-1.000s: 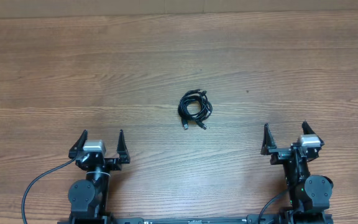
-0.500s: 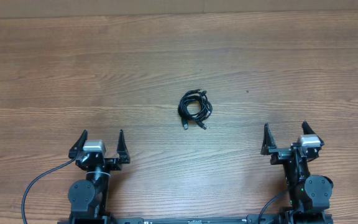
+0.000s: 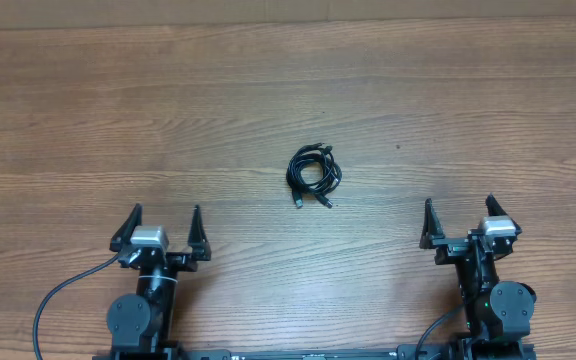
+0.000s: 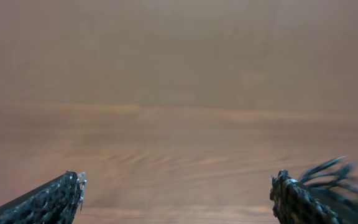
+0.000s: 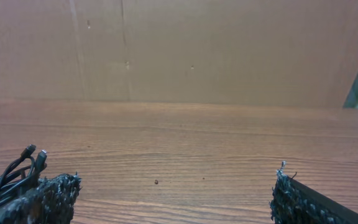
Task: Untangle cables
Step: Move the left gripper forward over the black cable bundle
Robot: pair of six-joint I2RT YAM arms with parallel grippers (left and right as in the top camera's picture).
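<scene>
L gripper (image 3: 164, 214) & R gripper (image 3: 459, 204): jaws spread wide, holding nothing, low at near edge of table (image 3: 118, 100). Cables (image 3: 313, 175): one black coiled tangle, mid-table, btwn grippers, well apart from both.

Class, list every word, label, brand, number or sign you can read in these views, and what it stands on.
None can be read: the cables, the wooden table, the left hand and the right hand carry no visible writing in any view.
</scene>
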